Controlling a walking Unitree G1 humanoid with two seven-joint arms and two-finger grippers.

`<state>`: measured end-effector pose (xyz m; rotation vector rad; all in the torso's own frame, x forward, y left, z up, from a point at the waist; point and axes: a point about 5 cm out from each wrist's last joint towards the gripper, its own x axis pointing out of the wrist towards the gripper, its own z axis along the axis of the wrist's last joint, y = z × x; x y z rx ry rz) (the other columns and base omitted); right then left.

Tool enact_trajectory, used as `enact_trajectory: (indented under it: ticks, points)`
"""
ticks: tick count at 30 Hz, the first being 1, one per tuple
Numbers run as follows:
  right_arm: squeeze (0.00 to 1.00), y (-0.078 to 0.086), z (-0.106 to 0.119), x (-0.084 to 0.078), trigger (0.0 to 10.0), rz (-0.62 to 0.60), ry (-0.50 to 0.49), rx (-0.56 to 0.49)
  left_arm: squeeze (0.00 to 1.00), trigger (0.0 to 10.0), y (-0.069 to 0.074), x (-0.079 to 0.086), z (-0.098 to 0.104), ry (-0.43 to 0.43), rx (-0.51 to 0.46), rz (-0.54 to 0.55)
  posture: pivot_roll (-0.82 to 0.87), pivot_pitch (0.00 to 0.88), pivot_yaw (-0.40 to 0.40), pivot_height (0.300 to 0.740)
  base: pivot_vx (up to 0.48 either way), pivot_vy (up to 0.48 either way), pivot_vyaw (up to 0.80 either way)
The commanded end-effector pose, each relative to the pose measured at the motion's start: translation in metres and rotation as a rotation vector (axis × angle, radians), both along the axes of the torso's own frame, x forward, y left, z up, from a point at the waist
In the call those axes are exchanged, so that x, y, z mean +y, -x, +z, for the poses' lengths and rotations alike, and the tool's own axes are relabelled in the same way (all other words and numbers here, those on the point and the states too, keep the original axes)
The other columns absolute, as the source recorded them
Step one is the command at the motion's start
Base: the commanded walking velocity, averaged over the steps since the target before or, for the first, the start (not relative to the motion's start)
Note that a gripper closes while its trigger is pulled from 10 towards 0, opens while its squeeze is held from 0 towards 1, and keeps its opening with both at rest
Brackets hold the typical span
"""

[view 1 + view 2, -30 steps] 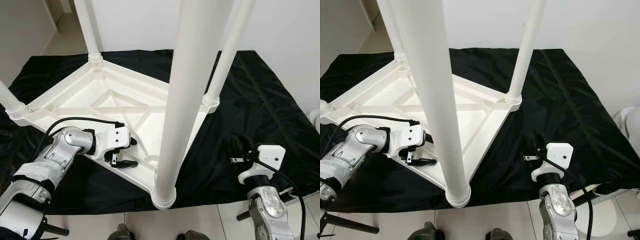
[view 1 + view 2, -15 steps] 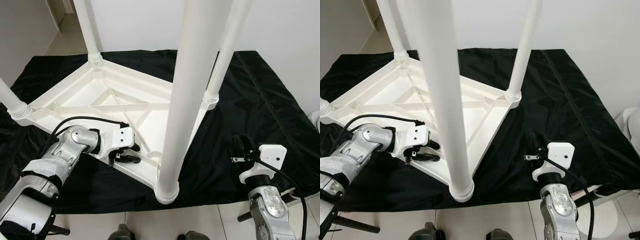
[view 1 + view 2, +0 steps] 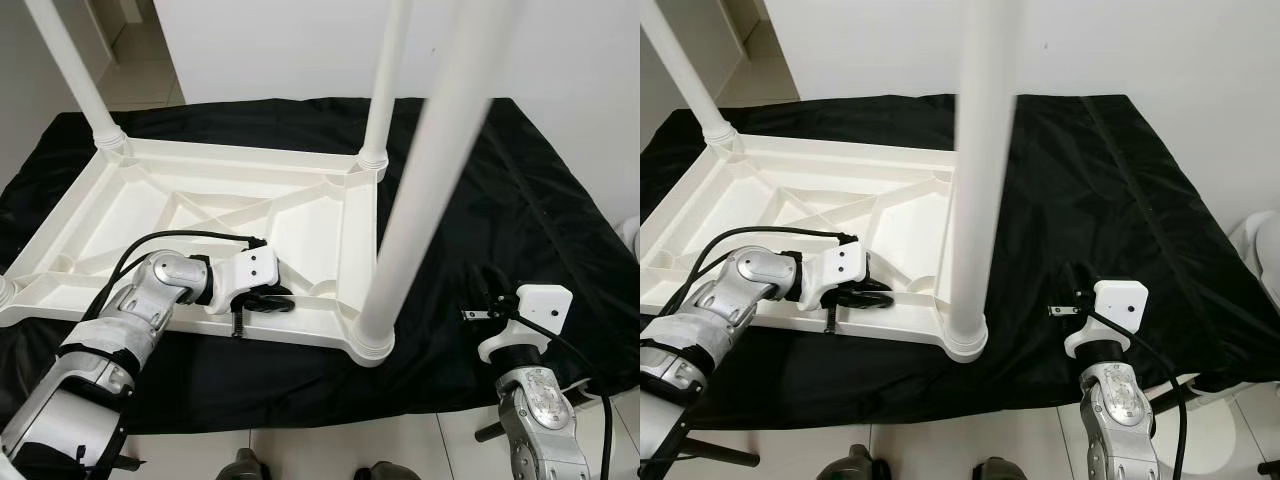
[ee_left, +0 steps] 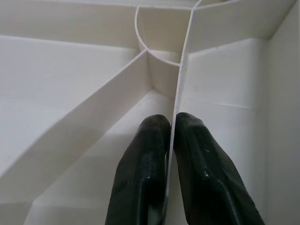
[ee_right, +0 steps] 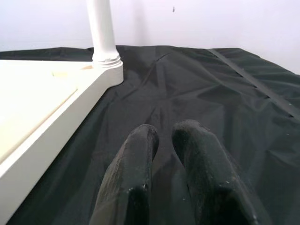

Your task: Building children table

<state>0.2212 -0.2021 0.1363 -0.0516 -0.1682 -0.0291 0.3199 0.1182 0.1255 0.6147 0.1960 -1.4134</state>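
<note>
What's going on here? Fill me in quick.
A white plastic kids' table lies upside down on a black sheet, legs pointing up. The robot's left claw is clamped on a thin rib along the near edge of the table's underside, one finger on each side. The right claw hovers over the sheet beside the table, fingers nearly together, holding nothing. The nearest leg stands in its corner socket.
</note>
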Motion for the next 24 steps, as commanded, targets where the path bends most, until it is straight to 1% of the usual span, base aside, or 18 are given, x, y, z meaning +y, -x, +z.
enact_trajectory:
  ticks: [1, 2, 3, 5, 8, 14, 15, 16, 17, 18, 19, 20, 21, 24]
  points:
    - [0.00, -0.001, -0.001, -0.005, 10.0, -0.028, 0.008, 0.006, 0.00, 0.0, -0.009, -0.008, 0.008, 0.125, -0.107, 0.180, -0.01, 0.024, 0.026, 0.740, 0.000, 0.000, 0.00]
    - [0.00, -0.001, -0.001, -0.005, 10.0, -0.033, 0.005, 0.005, 0.00, 0.0, -0.009, -0.012, 0.009, 0.141, -0.114, 0.180, -0.01, 0.024, 0.026, 0.740, 0.000, 0.000, 0.00]
    - [0.00, -0.001, -0.001, -0.005, 10.0, -0.033, 0.005, 0.005, 0.00, 0.0, -0.009, -0.012, 0.009, 0.141, -0.114, 0.180, -0.01, 0.024, 0.026, 0.740, 0.000, 0.000, 0.00]
    - [0.00, -0.001, -0.001, -0.005, 10.0, -0.033, 0.005, 0.006, 0.00, 0.0, -0.008, -0.020, 0.012, 0.165, -0.120, 0.159, -0.01, 0.025, 0.029, 0.740, 0.000, 0.000, 0.00]
    - [0.00, 0.000, -0.002, -0.004, 10.0, -0.038, 0.005, 0.005, 0.00, 0.2, -0.008, -0.033, 0.015, 0.200, -0.121, 0.158, -0.02, 0.024, 0.034, 0.740, 0.000, 0.000, 0.00]
    - [0.00, 0.001, -0.002, -0.004, 10.0, -0.041, 0.004, 0.004, 0.00, 0.2, -0.008, -0.034, 0.015, 0.201, -0.120, 0.158, -0.02, 0.024, 0.039, 0.740, 0.000, 0.000, 0.00]
    - [0.00, 0.002, -0.002, -0.005, 10.0, -0.045, 0.003, 0.003, 0.00, 2.7, -0.009, -0.034, 0.014, 0.194, -0.126, 0.162, -0.03, 0.025, 0.041, 0.740, 0.000, 0.000, 0.00]
    - [0.00, 0.002, -0.002, -0.005, 10.0, -0.045, 0.003, 0.003, 0.00, 2.7, -0.009, -0.034, 0.014, 0.194, -0.126, 0.162, -0.03, 0.025, 0.041, 0.740, 0.000, 0.000, 0.00]
    - [0.00, 0.004, -0.003, -0.006, 10.0, -0.057, 0.004, 0.005, 0.00, 10.0, -0.010, -0.034, 0.014, 0.185, -0.136, 0.162, -0.03, 0.031, 0.048, 0.740, 0.000, 0.000, 0.00]
    - [0.00, 0.006, -0.003, -0.008, 10.0, -0.071, 0.001, 0.004, 0.04, 10.0, -0.011, -0.034, 0.014, 0.183, -0.141, 0.162, -0.03, 0.033, 0.048, 0.740, 0.000, 0.000, 0.00]
    - [0.00, 0.006, -0.003, -0.008, 10.0, -0.071, 0.001, 0.004, 0.04, 10.0, -0.011, -0.034, 0.014, 0.183, -0.141, 0.162, -0.03, 0.033, 0.048, 0.740, 0.000, 0.000, 0.00]
    - [0.00, 0.008, -0.004, -0.010, 10.0, -0.083, -0.003, 0.003, 0.26, 10.0, -0.012, -0.033, 0.015, 0.182, -0.145, 0.165, -0.03, 0.033, 0.048, 0.740, 0.000, 0.000, 0.00]
    - [0.00, 0.009, -0.003, -0.011, 10.0, -0.092, -0.008, -0.003, 1.00, 10.0, -0.013, -0.030, 0.017, 0.185, -0.140, 0.166, -0.03, 0.036, 0.049, 0.740, 0.000, 0.000, 0.00]
    - [0.00, 0.009, -0.002, -0.011, 10.0, -0.100, -0.016, -0.014, 1.00, 10.0, -0.015, -0.026, 0.020, 0.187, -0.141, 0.168, -0.03, 0.037, 0.051, 0.740, 0.000, 0.000, 0.00]
